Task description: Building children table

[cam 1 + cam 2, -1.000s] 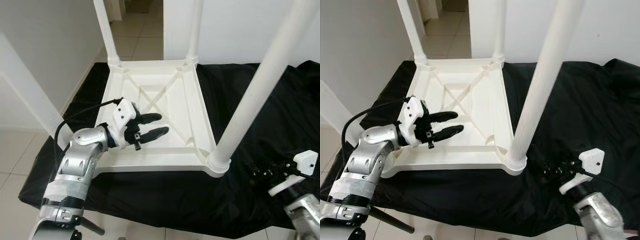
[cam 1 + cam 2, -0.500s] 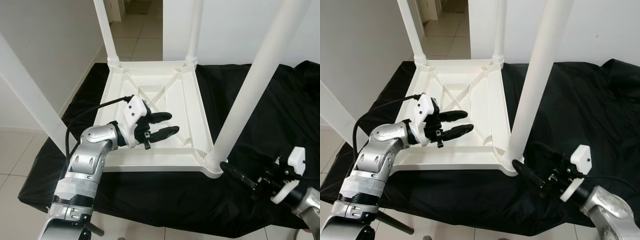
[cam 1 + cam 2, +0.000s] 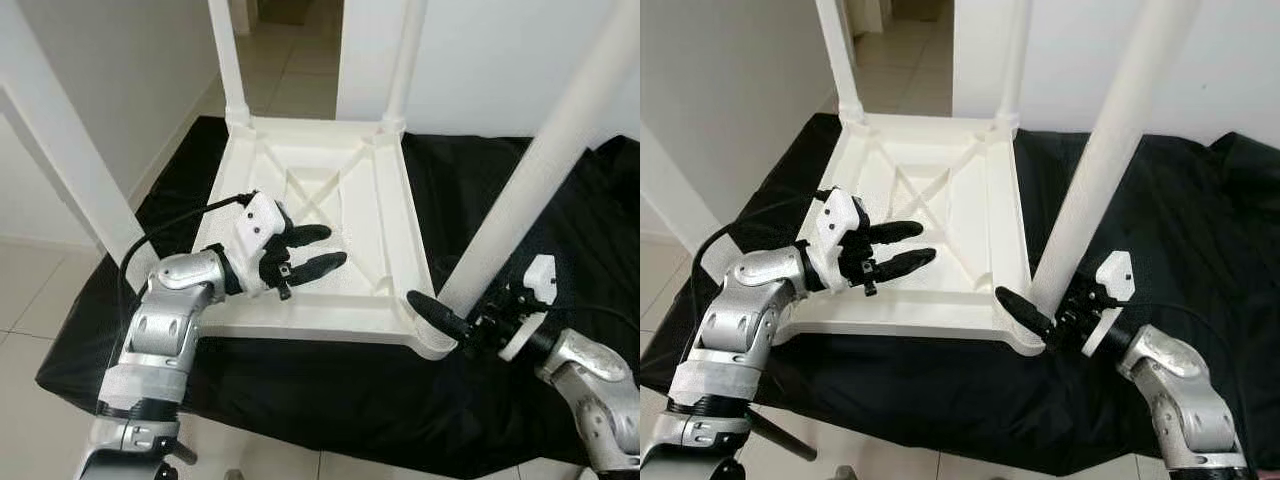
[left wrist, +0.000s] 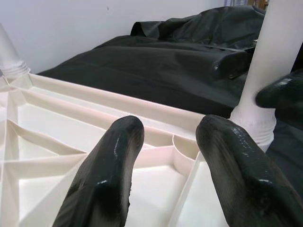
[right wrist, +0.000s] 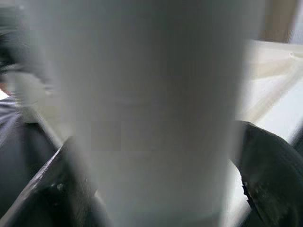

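The white children's table (image 3: 300,325) lies upside down on a black cloth, with legs standing up at both far corners and at the near right corner. My left gripper (image 3: 333,246) hovers open over the near left part of the ribbed underside, nothing between its fingers (image 4: 118,142). My right gripper (image 3: 445,310) is at the base of the near right leg (image 3: 540,170). One black finger (image 3: 432,314) lies in front of the leg and the other is hidden behind it. In the blurred right wrist view the leg (image 5: 151,94) stands between both fingers.
The black cloth (image 3: 480,190) covers the whole work surface, bunched at the far right. Tiled floor and a doorway (image 3: 290,40) lie beyond the table. A white slanted post (image 3: 70,150) runs along the left side, close to my left arm.
My right gripper has swung left over the cloth to straddle the base of the near right leg. The left gripper stays open over the underside. The camera shifted slightly.
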Robot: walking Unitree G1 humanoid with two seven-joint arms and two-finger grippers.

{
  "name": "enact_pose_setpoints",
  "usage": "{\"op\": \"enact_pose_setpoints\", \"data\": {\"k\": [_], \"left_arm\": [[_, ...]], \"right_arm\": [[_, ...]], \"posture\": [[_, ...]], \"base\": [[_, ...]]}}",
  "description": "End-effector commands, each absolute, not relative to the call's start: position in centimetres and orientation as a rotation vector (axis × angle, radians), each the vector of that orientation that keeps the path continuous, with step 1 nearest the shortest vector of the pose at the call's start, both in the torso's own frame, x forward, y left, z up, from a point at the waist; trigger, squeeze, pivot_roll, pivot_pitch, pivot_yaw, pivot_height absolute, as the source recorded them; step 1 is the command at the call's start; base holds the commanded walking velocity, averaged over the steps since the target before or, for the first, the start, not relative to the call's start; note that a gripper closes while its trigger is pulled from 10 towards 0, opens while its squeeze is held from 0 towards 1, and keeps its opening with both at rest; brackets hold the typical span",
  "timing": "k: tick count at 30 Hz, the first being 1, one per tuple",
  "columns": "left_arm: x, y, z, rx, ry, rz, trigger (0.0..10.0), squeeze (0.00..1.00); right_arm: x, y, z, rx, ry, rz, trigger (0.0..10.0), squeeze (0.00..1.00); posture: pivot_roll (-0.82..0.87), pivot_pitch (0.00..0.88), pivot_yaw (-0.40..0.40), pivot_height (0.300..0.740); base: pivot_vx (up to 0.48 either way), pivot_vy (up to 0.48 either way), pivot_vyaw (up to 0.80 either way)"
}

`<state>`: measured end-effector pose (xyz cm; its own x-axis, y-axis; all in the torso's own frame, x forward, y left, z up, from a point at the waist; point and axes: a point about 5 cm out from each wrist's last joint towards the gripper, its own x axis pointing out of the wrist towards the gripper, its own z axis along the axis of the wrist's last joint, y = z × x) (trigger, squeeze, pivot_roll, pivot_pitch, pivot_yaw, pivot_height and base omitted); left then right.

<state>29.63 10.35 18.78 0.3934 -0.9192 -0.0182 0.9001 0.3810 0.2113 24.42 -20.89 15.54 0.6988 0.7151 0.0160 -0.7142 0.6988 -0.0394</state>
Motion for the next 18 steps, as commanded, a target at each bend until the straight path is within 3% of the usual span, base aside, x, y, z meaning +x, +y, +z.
{"op": "enact_pose_setpoints", "data": {"k": [1,7,11,14,18], "left_arm": [[30.6,11.1,19.0,0.185,-0.121,-0.889,10.0,0.0],[30.9,10.3,19.2,0.158,-0.124,-0.874,10.0,0.0],[30.7,10.2,19.0,0.159,-0.114,-0.889,10.0,0.0],[30.6,10.2,18.9,0.161,-0.11,-0.895,10.0,0.0],[30.3,10.0,18.9,0.162,-0.106,-0.914,10.0,0.0]], "right_arm": [[24.5,-21.1,15.5,-0.043,-0.03,0.79,10.0,0.0],[23.8,-25.9,14.6,-0.057,0.014,0.592,10.0,0.0],[23.6,-27.3,14.8,-0.071,0.008,0.538,10.0,0.0],[23.6,-27.5,14.9,-0.07,-0.001,0.522,10.0,0.0],[23.8,-25.4,14.1,-0.016,-0.028,0.533,10.0,0.0]], "posture": [[-0.06,0.007,-0.024,0.74],[-0.06,0.019,-0.034,0.74],[-0.07,0.022,-0.024,0.74],[-0.07,0.022,-0.019,0.74],[-0.05,0.03,-0.039,0.74]], "base": [[0.0,0.0,0.0],[0.0,0.0,0.0],[0.0,0.0,0.0],[0.0,0.0,0.0],[0.0,0.0,0.0]]}}
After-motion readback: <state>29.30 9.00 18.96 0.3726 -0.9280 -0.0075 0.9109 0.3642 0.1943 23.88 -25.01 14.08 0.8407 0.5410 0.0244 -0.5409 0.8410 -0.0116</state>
